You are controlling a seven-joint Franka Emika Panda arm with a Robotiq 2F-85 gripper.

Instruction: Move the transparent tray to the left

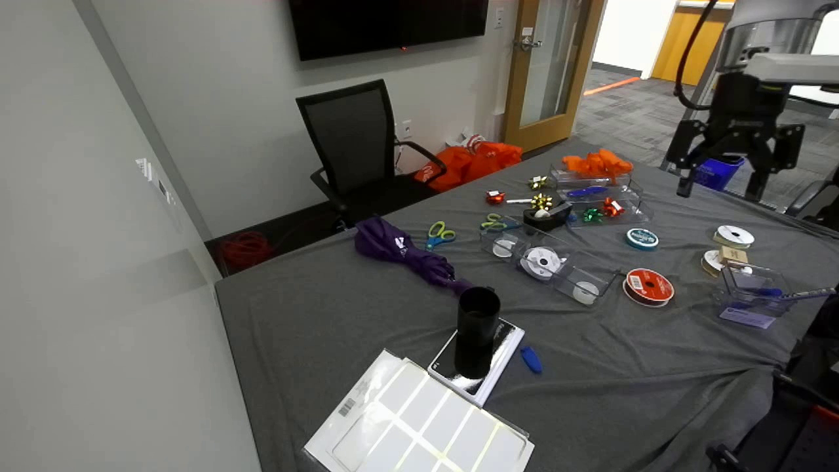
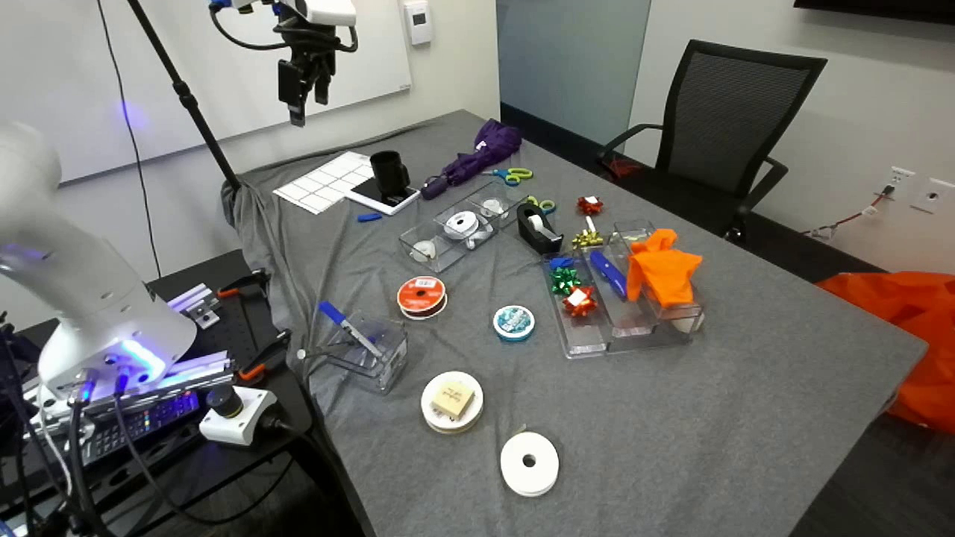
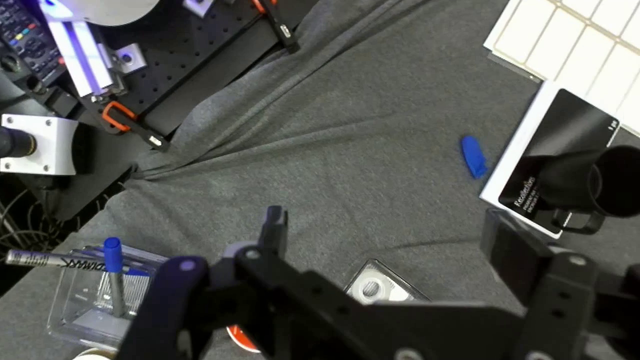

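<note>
Hovering gripper (image 1: 720,190), jaws spread wide, nothing held | transparent tray (image 1: 577,272) (guess: one with spools (image 1: 542,263)) well below jaws — long axis aslant to closing line

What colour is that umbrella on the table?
The umbrella is purple, showing best in an exterior view.

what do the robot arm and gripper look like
The arm is white and smoothly rounded, with a blue light glowing at its base. It has a silvery metal band near the far end and a black cable curving beside it. The gripper is black, with two blocky fingers.
</note>
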